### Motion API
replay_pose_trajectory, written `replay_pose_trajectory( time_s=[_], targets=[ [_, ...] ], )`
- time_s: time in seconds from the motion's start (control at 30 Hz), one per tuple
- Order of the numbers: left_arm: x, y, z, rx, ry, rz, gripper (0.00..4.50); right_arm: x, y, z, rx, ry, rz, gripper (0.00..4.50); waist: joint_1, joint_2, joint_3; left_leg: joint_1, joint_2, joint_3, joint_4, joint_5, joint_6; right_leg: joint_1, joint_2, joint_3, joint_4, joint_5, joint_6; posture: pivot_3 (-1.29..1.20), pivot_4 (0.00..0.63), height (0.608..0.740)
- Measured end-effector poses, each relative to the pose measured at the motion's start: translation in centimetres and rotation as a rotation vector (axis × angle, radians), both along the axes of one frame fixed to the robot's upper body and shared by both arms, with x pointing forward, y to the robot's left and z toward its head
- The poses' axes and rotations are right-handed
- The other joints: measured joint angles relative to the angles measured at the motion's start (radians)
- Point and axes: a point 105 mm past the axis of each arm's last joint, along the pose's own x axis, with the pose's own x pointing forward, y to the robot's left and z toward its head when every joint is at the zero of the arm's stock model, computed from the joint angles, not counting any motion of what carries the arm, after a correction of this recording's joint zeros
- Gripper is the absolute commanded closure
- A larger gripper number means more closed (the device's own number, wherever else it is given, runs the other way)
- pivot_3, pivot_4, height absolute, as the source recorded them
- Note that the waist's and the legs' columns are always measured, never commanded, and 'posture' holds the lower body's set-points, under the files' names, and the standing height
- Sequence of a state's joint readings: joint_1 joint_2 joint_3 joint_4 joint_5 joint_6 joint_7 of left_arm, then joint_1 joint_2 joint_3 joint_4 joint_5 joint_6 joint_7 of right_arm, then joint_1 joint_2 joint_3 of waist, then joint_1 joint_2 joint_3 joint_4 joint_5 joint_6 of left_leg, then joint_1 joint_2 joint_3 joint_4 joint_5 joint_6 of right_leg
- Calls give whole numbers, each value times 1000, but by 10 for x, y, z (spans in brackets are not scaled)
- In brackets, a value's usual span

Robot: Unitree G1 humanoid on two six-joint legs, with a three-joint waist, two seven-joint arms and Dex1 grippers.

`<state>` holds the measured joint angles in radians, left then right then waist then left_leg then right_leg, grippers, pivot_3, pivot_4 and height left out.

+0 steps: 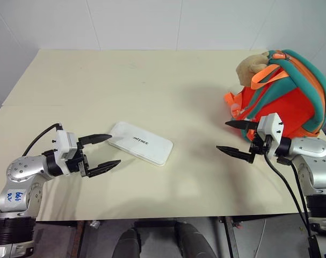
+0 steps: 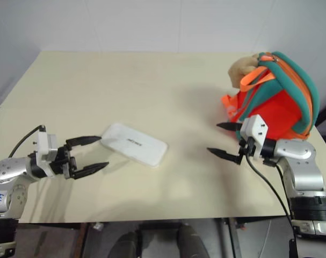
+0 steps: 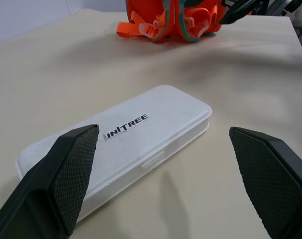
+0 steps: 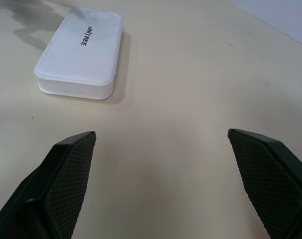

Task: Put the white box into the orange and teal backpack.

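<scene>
- My left claw [image 1: 100,153] is spread wide and empty, pointing at the near end of the white box [image 1: 140,142]; one finger [image 3: 66,181] sits just beside that end, not touching as far as I can tell.
- My right claw [image 1: 239,138] is spread wide too, empty, just in front of the backpack [image 1: 291,94].
- Box lies flat on the table [image 1: 152,80], near the front centre, well apart from the backpack at the far right.
- Handling, my judgement: rigid shell, probably light, smooth and likely slippery. Too broad across the top for one claw; better to pinch its thin edge, or clamp the short ends between both claws.
- Look: slim, white, rounded corners, dark lettering on the lid, a seam round the side with a small latch tab on the long edge.
- Backpack: soft orange body, teal trim, orange straps, tan plush toy [image 1: 251,67] at the top. It will sag; whether the opening is unzipped I cannot tell.
</scene>
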<state>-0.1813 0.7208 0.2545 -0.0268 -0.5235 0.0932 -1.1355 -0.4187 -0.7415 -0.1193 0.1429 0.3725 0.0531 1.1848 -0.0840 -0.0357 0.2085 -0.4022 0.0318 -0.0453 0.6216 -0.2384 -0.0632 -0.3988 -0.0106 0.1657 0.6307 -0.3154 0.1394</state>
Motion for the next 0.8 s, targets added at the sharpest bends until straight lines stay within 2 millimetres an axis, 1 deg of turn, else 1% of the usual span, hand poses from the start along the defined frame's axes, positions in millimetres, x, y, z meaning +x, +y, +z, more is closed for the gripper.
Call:
replay_pose_trajectory(
  time_s=[0.1, 0.23, 0.33, 0.43, 0.53, 0.6, 0.67, 0.73, 0.77, 0.8],
  targets=[
    [0, 0, 0, 2, 0, -2, 27, 2, 4, -2, 6, -2, 2, 0, -2, 0, 0, 0, 0, 0, 0, 0, 0, 0, 0, 0, 1, 0, 0, 0, 150, 740],
    [1, -2, -2, 18, -5, -3, 27, 6, 20, -10, 56, 29, 5, 0, -2, 0, 0, 0, 0, 0, 1, 0, 0, 0, 0, 0, 2, 0, 0, 0, 150, 740],
    [1, -1, -2, 20, -6, -1, 27, 5, 32, -9, 56, 38, 13, 0, -1, 0, 0, 0, 0, 0, 2, 0, 0, 0, 0, 0, 3, 0, 0, 0, 150, 740],
    [8, 9, -5, 29, 4, 36, 633, 5, 48, -13, 48, 43, 1, 615, -2, 0, 0, 0, 0, -1, 4, 0, 0, 0, 1, 0, 5, 0, 0, 0, 150, 740],
    [17, 26, -1, 53, -8, 101, 1561, 5, 65, -21, 54, 65, -14, 1639, -2, 0, 0, 0, 0, -1, 6, 0, 0, -1, 1, 0, 7, 0, -1, 0, 150, 740],
    [23, 34, 4, 50, -31, 137, 2162, 7, 68, -26, 59, 83, -42, 2298, -1, 0, 0, 0, -1, 0, 6, 0, 0, -1, 0, 0, 6, 0, 0, 0, 150, 740],
    [29, 41, 3, 53, -34, 175, 2781, 8, 71, -31, 52, 97, -65, 3027, 2, 0, 0, 0, -1, -1, 6, 0, 0, -1, 0, 0, 6, 0, 0, 0, 150, 740],
    [35, 45, 3, 58, -40, 199, 3383, 7, 75, -37, 43, 114, -70, 3627, 3, 0, 0, -1, -1, -1, 6, 0, 0, -1, 1, -1, 6, 0, 0, 0, 150, 740],
    [41, 47, 6, 64, -50, 218, 3770, 6, 78, -43, 38, 133, -73, 4090, 3, 0, 0, -1, -1, -2, 6, 0, 0, -1, 1, -2, 7, 0, 0, 0, 150, 740],
    [45, 49, 8, 68, -59, 232, 4004, 5, 80, -46, 31, 141, -72, 4297, 3, 0, 0, -1, -1, -2, 6, 0, 0, -1, 1, -1, 7, 0, 0, 0, 150, 740]
  ],
)
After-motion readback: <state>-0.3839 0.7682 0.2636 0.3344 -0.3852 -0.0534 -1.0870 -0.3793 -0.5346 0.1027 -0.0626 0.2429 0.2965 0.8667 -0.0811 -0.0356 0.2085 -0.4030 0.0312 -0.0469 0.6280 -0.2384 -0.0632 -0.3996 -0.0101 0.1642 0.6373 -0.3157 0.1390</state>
